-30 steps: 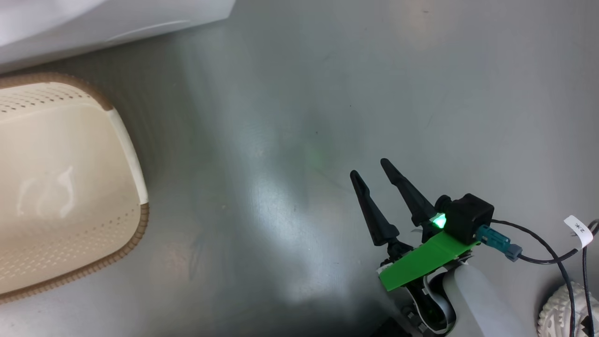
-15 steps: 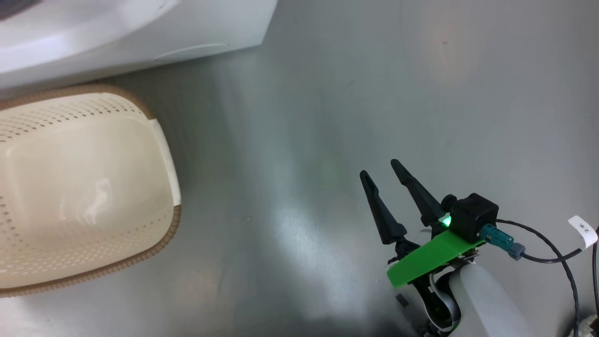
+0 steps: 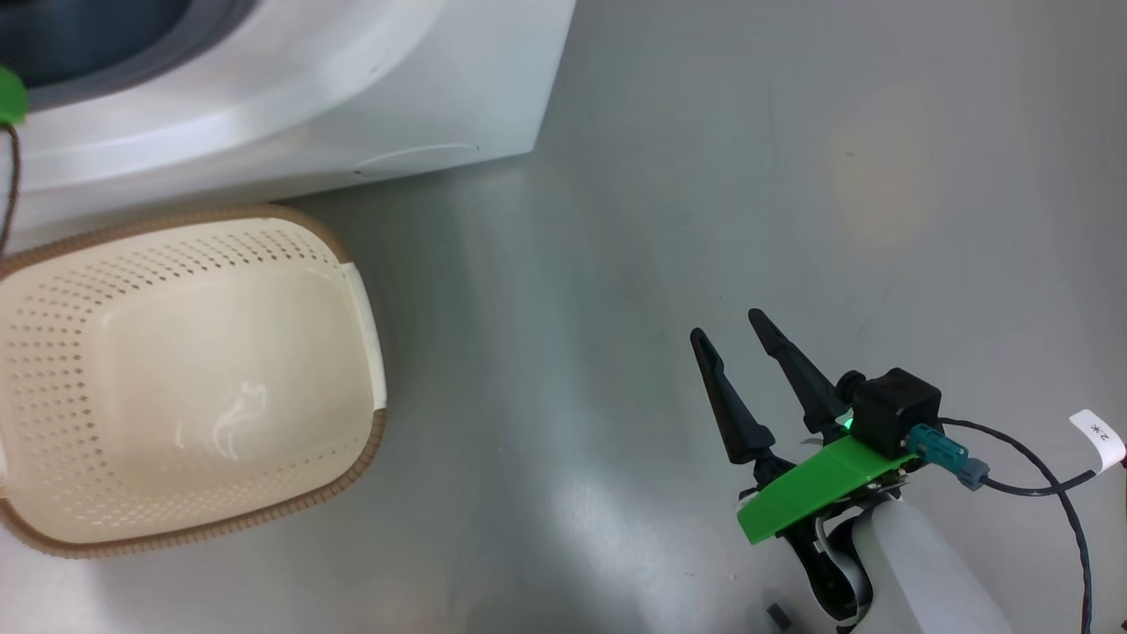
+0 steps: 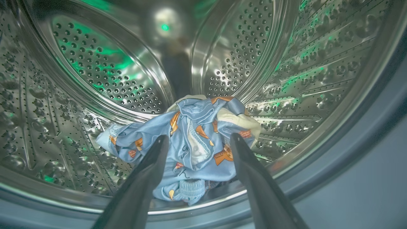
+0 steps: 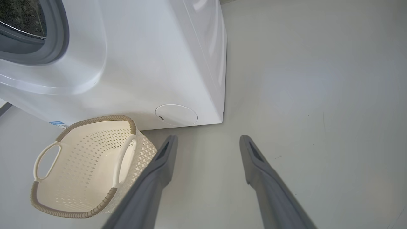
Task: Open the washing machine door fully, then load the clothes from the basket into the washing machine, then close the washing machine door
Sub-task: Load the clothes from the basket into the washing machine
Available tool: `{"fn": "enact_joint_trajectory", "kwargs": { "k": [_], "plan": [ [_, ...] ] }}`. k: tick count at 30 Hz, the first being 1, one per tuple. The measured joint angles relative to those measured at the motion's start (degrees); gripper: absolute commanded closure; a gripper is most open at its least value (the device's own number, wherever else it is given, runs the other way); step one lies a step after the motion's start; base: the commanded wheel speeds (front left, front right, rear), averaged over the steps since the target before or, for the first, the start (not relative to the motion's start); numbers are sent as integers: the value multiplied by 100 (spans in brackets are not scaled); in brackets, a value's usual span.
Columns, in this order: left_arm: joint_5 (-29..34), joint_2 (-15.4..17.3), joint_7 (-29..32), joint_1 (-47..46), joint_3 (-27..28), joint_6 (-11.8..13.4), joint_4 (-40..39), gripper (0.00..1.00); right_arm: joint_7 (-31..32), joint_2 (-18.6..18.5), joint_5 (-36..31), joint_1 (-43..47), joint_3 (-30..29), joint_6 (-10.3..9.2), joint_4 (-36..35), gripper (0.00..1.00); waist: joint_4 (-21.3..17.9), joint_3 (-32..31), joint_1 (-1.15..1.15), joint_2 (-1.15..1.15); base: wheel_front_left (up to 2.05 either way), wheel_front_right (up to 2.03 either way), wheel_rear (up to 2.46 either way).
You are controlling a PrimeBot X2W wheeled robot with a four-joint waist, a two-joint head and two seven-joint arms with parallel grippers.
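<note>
Laundry area; whether home or test room cannot be told. White front-loading washing machine (image 5: 143, 63) stands directly on a smooth, bare grey floor (image 5: 302, 79). Grey rubber ring (image 5: 62, 31) around its mouth, small round flap (image 5: 176, 114) low on the front near the corner. Perforated steel drum (image 4: 95, 70) holds light-blue printed clothes (image 4: 194, 140). Cream perforated basket (image 5: 98, 119) with a brown rim sits on the floor just beside the machine's front.

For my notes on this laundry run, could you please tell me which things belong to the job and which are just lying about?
Job: washing machine, basket, clothes.
Lying about: small dark scrap on the floor, white cable tag.
</note>
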Motion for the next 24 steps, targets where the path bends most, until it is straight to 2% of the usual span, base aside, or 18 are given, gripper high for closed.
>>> {"fn": "enact_joint_trajectory", "kwargs": {
  "k": [15,20,24],
  "plan": [
    [405,-271,-4,2282,875,216,-1638,0,0,-5,-193,84,-146,1,286,0,217,-836,0,0,0,0,0],
    [694,-457,-4,2957,1074,224,-2034,0,0,-7,-193,254,-147,1,338,0,243,-1125,0,0,0,0,0],
    [867,-738,-4,3609,1332,224,-2348,0,0,-5,-231,324,-160,1,365,0,257,-1352,0,0,0,0,0]
  ]
}}
